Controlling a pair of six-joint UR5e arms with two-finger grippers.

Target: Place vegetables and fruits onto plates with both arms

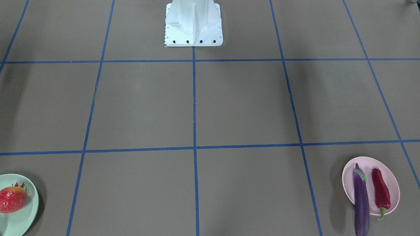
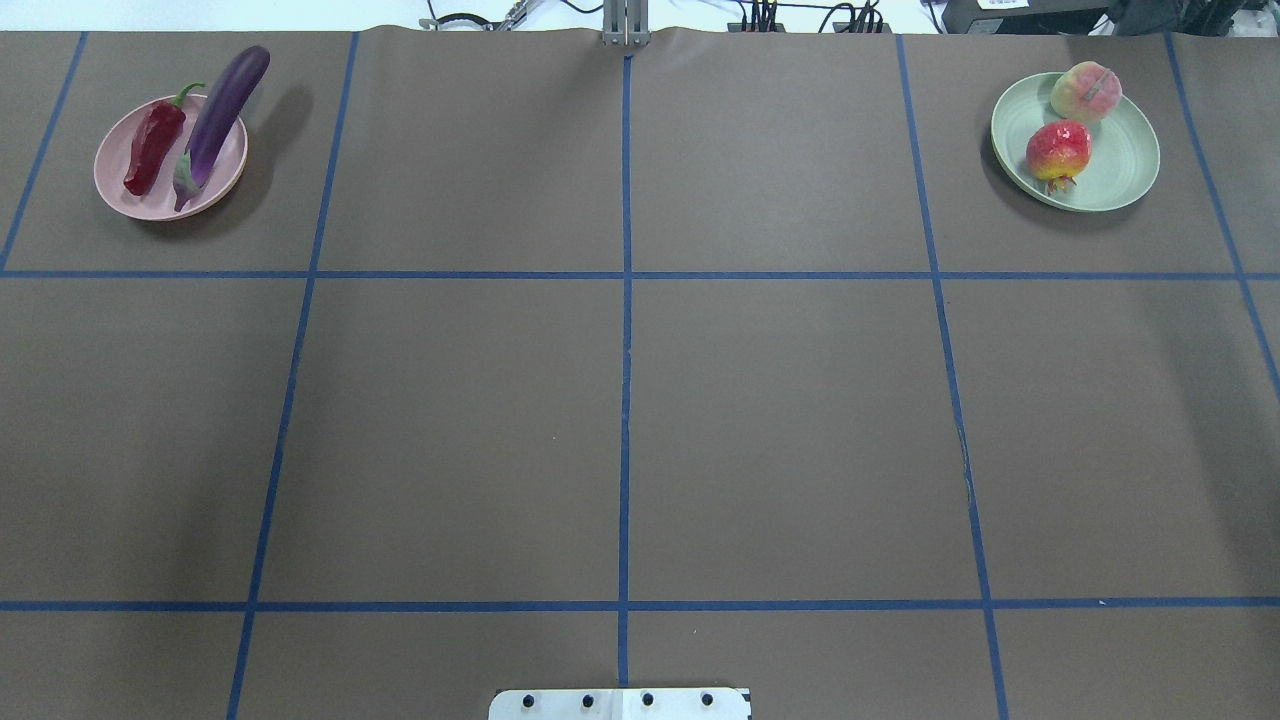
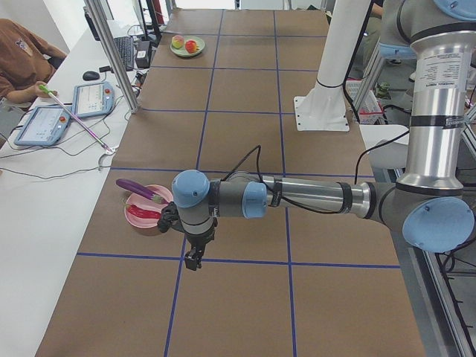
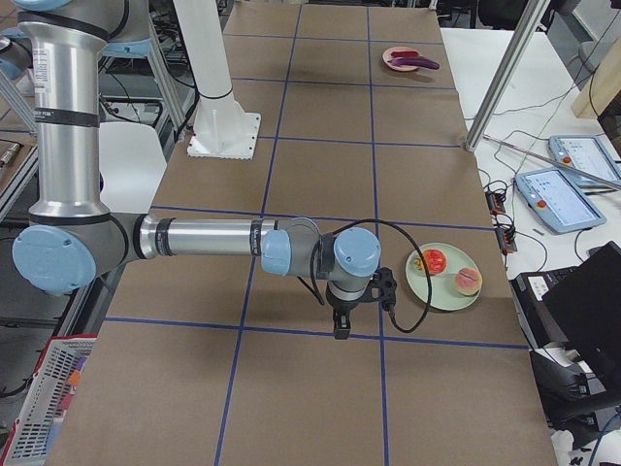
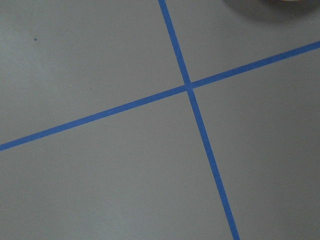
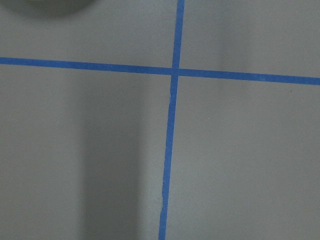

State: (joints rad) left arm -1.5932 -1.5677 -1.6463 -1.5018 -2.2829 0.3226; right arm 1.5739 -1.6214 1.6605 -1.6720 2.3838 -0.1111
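The purple eggplant and the dark-red chili pepper lie on the pink plate at the table's far left; the eggplant's tip overhangs the rim. The red-orange bumpy fruit and the peach lie on the mint green plate at the far right. My left gripper shows only in the exterior left view, above the table just beside the pink plate. My right gripper shows clearly only in the exterior right view, beside the green plate. I cannot tell whether either is open or shut.
The white fixed base stands at the table's near edge. Blue tape lines grid the brown table. A seated operator, tablets and metal posts stand beyond the far edge.
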